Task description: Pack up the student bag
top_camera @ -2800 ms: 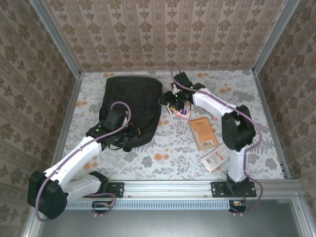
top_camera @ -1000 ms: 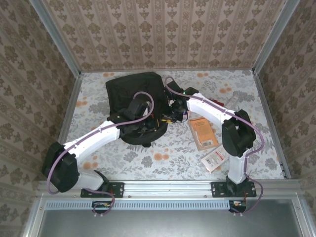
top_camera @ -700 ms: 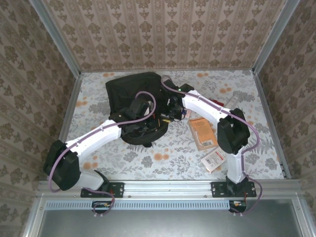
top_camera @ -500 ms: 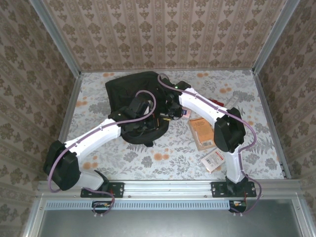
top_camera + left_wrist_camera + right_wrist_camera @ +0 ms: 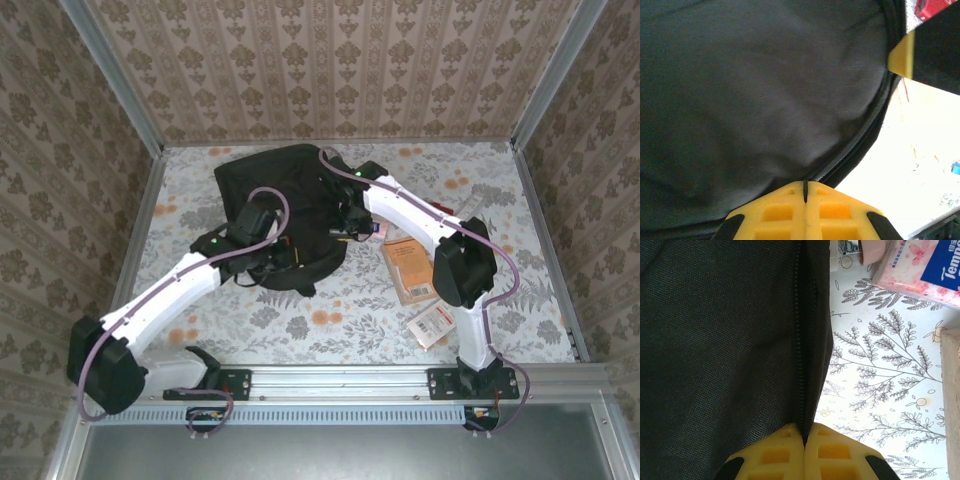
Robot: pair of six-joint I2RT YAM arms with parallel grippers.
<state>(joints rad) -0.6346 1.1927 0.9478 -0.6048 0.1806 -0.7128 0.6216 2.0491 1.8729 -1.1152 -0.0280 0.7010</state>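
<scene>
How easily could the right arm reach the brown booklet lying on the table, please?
Probably yes, once it lets go: the right gripper is shut on the student bag at its zipper edge. The brown booklet lies uncovered on the table close beside that arm.

The left arm and the right arm have white tubular links, bulky black joint housings and a purple cable looped alongside. The left gripper and the right gripper have yellow moulded fingers with square recesses
</scene>
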